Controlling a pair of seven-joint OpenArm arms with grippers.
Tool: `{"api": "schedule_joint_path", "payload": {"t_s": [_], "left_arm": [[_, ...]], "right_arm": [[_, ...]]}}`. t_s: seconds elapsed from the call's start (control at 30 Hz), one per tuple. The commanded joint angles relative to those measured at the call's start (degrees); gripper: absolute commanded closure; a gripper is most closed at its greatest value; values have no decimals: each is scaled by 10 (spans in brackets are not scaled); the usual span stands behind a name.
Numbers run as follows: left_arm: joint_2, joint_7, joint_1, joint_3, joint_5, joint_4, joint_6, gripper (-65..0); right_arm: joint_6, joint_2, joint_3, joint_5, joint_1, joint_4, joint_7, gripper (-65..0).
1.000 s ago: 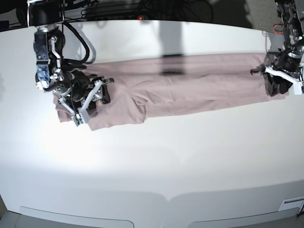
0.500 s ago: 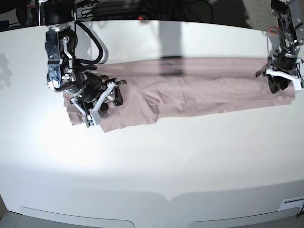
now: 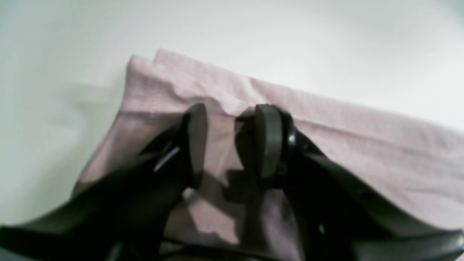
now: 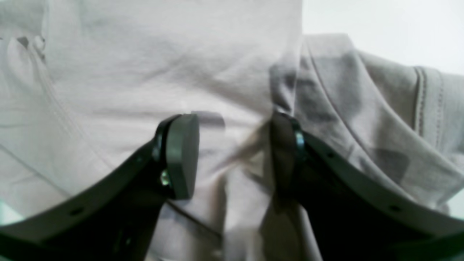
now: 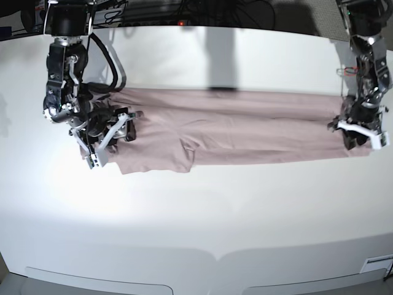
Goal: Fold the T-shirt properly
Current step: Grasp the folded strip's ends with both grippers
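The dusty pink T-shirt lies as a long folded band across the white table. At the band's left end in the base view, my right gripper is down on the cloth. In the right wrist view its fingers bracket a bunched ridge of the T-shirt, with a stitched hem on the right. My left gripper sits on the band's right end. Seen from the left wrist, this gripper has a fold of the T-shirt pinched between its pads, near a cloth corner.
Cables and dark equipment run along the table's far edge. A small white label is at the front right corner. Both arms reach down from the back corners.
The shirt slid right with both grippers, then back left. The right-hand end in the base view came toward the front, so the band now lies straighter and flatter.
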Motion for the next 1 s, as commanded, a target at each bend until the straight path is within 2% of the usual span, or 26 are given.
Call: {"api": "schedule_joint_path", "payload": {"t_s": [0.0, 0.1, 0.27, 0.6, 0.77, 0.97], "left_arm": [[11, 90, 9, 23, 22, -16, -14, -215], [11, 76, 0, 55, 34, -16, -13, -215], [1, 79, -20, 60, 32, -16, -13, -215], [-81, 74, -27, 60, 31, -16, -13, -215], [-101, 73, -27, 60, -21, -14, -13, -215], [-104, 7, -27, 60, -82, -14, -13, -215]], "right_arm": [[-4, 7, 3, -6, 7, 5, 2, -323], [-4, 8, 3, -6, 8, 5, 5, -323], [-3, 8, 3, -6, 11, 5, 4, -323], [-3, 10, 3, -16, 45, 5, 1, -323], [-3, 10, 3, -14, 62, 5, -16, -323], [-3, 10, 3, -14, 63, 5, -17, -323]]}}
